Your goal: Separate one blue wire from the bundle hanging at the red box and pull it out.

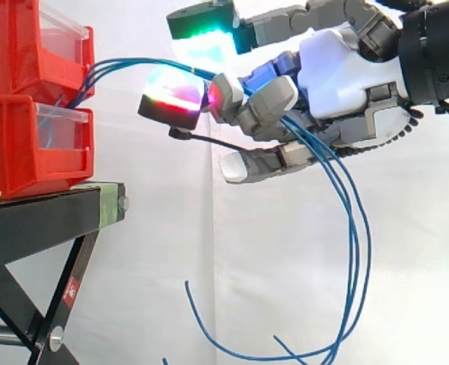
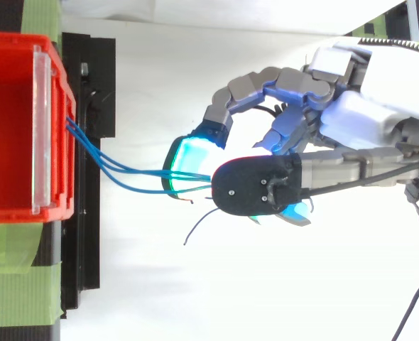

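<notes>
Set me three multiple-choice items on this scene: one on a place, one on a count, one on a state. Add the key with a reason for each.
1. Where do the blue wires run once past the hand?
A. Up over the curtain
B. Down in a long curve below the hand
C. Back into the upper bin

2. How many red bins are stacked on the black stand?
A. One
B. Two
C. Four

3. How is the hand?
A. Fingers curled round the blue wires
B. Flat and open, away from the wires
C. Gripping a red bin

Key:
1 B: the side view shows the wires dropping from the hand towards the bottom edge.
2 B: the side view shows one bin sitting on another.
3 A: both views show the fingers closed about the wires.
</notes>
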Controlling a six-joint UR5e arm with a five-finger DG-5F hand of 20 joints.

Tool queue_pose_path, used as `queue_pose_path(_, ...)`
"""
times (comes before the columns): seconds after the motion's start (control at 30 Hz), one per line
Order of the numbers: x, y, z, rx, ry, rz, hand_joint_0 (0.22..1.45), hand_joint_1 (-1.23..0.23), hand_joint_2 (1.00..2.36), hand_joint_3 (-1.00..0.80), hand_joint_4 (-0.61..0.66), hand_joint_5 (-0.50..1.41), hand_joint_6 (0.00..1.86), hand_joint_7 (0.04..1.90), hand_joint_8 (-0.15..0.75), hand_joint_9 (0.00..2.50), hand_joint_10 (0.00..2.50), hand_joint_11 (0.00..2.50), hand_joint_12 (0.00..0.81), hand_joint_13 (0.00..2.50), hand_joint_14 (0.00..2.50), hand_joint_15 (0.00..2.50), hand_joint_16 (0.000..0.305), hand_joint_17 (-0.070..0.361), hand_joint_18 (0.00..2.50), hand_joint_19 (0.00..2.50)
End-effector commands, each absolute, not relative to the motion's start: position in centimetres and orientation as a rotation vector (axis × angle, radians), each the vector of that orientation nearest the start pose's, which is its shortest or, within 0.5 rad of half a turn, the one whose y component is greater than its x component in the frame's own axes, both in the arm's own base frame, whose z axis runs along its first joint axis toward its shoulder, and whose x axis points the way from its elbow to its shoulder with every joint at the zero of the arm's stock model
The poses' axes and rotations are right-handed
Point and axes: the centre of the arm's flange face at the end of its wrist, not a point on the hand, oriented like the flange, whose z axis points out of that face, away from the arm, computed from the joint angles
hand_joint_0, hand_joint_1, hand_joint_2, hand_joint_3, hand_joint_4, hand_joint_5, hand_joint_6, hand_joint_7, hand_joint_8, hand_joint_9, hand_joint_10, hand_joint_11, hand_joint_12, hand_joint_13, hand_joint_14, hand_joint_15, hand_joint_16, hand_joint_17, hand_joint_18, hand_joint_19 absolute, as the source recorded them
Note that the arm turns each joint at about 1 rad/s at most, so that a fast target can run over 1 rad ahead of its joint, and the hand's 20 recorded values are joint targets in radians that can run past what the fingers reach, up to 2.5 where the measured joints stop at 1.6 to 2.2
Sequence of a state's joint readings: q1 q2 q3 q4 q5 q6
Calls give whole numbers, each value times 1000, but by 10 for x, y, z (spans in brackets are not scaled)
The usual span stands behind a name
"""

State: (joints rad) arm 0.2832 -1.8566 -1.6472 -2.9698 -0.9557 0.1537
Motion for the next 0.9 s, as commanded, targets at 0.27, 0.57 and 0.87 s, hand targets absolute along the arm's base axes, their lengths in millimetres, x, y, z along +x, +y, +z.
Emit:
queue_pose_path(0.27, 579, -30, 318, 1508, 1019, 927, 601, -747, 1005, 64, 200, -137, 833, 813, 432, 1225, 7, 1216, 507, 1323, 262, 1405, 59, 134, 977, 420)
queue_pose_path(0.57, 580, -31, 318, 1503, 1022, 919, 603, -756, 1004, 73, 148, -135, 831, 807, 424, 1230, 7, 1214, 508, 1327, 253, 1415, 59, 133, 976, 421)
queue_pose_path(0.87, 579, -31, 317, 1474, 1056, 883, 605, -762, 1004, 74, 152, -133, 828, 822, 426, 1236, 8, 1216, 508, 1335, 240, 1423, 59, 132, 977, 419)
